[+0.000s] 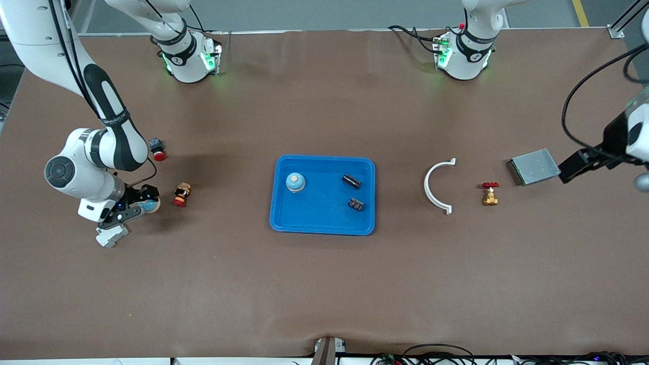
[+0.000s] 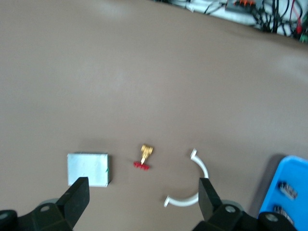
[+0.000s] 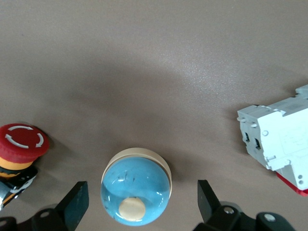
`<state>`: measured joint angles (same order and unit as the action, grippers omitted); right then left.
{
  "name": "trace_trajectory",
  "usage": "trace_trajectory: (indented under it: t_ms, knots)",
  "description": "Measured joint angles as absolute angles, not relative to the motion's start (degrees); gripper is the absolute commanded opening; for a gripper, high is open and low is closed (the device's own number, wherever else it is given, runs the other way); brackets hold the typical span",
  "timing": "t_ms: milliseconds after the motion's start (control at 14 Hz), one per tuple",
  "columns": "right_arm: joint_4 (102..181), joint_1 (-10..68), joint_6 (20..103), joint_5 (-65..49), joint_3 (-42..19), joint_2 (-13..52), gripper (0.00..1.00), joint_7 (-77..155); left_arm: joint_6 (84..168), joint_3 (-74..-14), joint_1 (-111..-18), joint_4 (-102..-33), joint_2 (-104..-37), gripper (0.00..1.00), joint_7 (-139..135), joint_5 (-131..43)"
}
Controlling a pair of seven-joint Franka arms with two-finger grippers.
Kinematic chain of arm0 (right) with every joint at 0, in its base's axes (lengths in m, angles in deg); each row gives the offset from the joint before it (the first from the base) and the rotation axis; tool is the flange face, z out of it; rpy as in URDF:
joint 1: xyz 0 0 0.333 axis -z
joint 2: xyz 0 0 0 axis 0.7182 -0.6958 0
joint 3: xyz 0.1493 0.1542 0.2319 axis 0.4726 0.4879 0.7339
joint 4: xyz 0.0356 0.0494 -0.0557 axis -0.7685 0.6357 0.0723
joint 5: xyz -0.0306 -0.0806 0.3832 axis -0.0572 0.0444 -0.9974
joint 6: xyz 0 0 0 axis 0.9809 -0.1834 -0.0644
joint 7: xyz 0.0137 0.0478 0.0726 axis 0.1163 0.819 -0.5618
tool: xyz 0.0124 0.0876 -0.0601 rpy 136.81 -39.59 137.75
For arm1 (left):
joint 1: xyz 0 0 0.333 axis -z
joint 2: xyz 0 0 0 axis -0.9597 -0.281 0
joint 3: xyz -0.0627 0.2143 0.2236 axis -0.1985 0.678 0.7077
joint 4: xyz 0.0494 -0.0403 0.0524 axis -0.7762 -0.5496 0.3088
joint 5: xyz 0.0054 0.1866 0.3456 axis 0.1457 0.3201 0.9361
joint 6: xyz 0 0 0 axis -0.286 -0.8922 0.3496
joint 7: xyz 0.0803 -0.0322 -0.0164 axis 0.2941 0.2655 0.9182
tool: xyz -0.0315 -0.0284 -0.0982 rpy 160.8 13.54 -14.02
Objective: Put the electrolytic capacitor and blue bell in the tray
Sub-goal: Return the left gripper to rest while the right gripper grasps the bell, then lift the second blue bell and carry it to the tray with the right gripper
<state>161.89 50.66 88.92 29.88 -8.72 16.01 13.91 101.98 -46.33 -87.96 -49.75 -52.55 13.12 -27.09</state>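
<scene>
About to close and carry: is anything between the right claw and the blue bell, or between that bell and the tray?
Nothing between the open right claw and the blue bell it straddles. The red-capped button stands between bell and tray; probably lift over it. The left claw is moving, open, high above the table.

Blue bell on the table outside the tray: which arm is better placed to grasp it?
Right. The right gripper is open, its fingers on either side of the blue bell. The left gripper is moving, open, high above the table, at the left arm's end.
</scene>
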Motion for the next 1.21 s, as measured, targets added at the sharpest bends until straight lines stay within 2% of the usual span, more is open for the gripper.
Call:
trace_trajectory:
  t_ms: [356,641,997,1211]
  knots:
    - [161.91,50.70,88.95,29.88,-8.72,15.17,1.00,13.90,97.57,-39.86,-83.91,-52.88,-46.26,1.00,5.57,-29.73]
    - [161.94,50.81,88.95,29.88,-8.74,14.90,1.00,13.90,96.50,-31.45,-76.35,-56.44,-42.46,1.00,3.05,-32.86]
    - [161.94,51.39,89.57,29.89,-8.74,14.21,1.00,13.88,96.50,-30.63,-75.71,-58.33,-41.59,1.00,2.06,-34.38]
    - [161.92,51.39,89.78,29.89,-8.68,14.07,0.65,13.85,96.50,-30.68,-75.25,-58.87,-41.71,1.00,2.06,-35.67]
